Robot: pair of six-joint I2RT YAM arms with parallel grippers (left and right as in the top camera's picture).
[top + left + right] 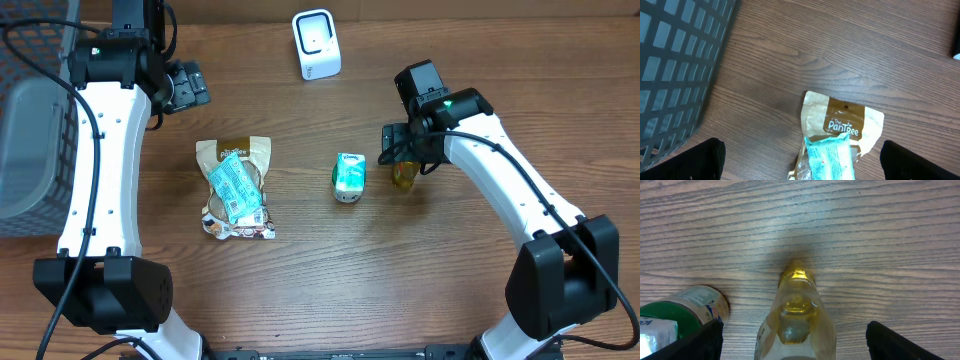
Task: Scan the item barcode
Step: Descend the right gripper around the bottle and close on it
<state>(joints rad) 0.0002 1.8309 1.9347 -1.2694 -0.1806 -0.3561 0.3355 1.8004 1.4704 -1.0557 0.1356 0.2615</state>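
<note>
Mid-tabletop (300, 250): right pincer (795, 342) wide, fingers either side of the yellow bottle (797, 315), not touching it. Green can (350, 172) sits just left of the bottle, snack pouch (236, 190) further left. Left pincer (188, 85) wide, hovering beyond the pouch. White scanner (316, 44) at the far edge.
</note>
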